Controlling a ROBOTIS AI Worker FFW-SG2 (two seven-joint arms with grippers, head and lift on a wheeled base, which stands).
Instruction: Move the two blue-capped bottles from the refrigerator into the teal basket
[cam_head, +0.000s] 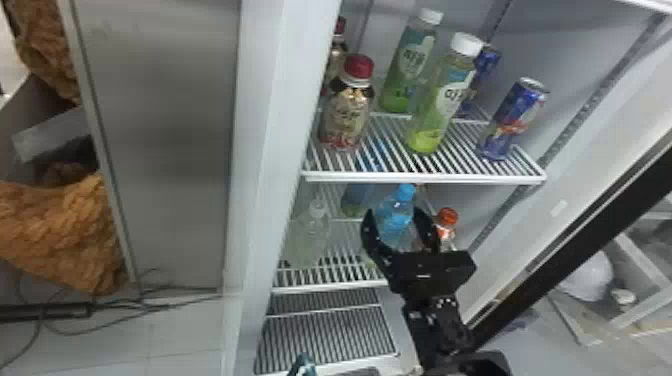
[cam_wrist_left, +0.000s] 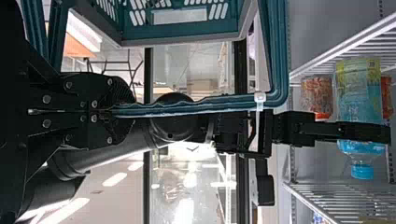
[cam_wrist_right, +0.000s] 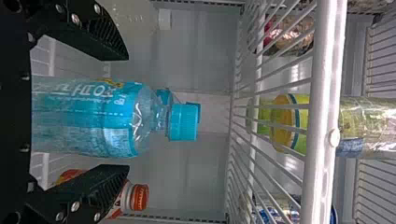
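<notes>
Inside the refrigerator (cam_head: 265, 150), two blue-capped bottles show on the shelf (cam_head: 325, 288) below the upper one: the front bottle (cam_head: 396, 215) stands upright, and the rear bottle (cam_head: 356, 199) is behind it, partly hidden. On that same shelf are one pale bottle with a white cap (cam_head: 312, 230) and, on the other side of the front bottle, an orange-capped bottle (cam_head: 446, 220). The upper shelf (cam_head: 425, 177) holds two red-capped bottles (cam_head: 347, 110), one partly out of sight, two green bottles with white caps (cam_head: 442, 97) and two blue cans (cam_head: 512, 120).

Open wide, the right gripper (cam_head: 395, 212) has one finger on each side of the front bottle. Its wrist view shows the bottle between the fingers (cam_wrist_right: 109, 39), with a gap on either side, so it has hold of nothing.

Closed together, the left gripper (cam_wrist_left: 114, 112) grips the handle (cam_wrist_left: 201, 103) of the one teal basket (cam_wrist_left: 180, 32), which shows in the left wrist view. Part of the handle also shows at the head view's bottom edge. Neither blue-capped bottle is in the basket.
</notes>
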